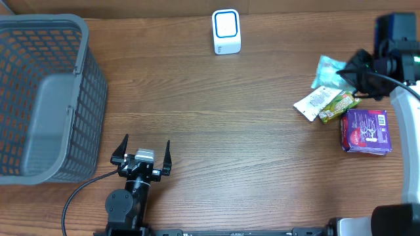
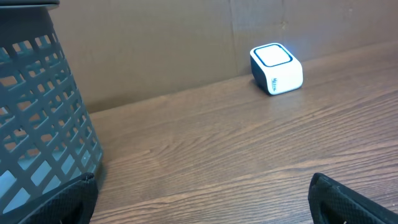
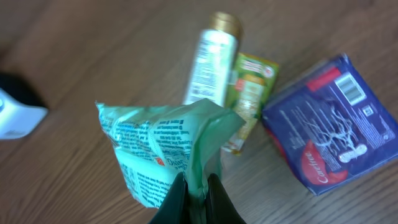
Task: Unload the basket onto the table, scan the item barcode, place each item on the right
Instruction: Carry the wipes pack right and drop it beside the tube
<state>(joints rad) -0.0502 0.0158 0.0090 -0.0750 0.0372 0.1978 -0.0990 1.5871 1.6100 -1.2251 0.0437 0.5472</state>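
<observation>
Two tools are in play, and only one carries a load. The right tool (image 3: 196,190) is pressed together on the lower edge of the mint-green packet (image 3: 163,149), pinching a thin fold of film between the jaws. I judge this edge grip to be deliberate: it leaves both printed faces uncovered, so a barcode can be presented without the fingers masking it. I cannot find the barcode on the face turned to the right wrist camera; only lines of text show there.

The packet is at the right side of the surface (image 1: 230,144), over the pile of other goods and well apart from the scanner (image 1: 226,31). The scanner stands at the far edge with its lit window facing up. I judge that the packet must travel left and away, then be turned code-down over that window.

The left tool (image 1: 146,145) rests at the near edge, jaws spread wide with nothing between them, beside the grey basket (image 1: 92,85). It is clear of the path.

Around the packet lie a white tube (image 3: 208,62) with a gold cap, a green sachet (image 3: 250,99) touching it, and a purple box (image 3: 323,134) just beside. No object stands between packet and scanner. The risk I note is the limp film folding or slipping from the narrow pinch during rotation.
</observation>
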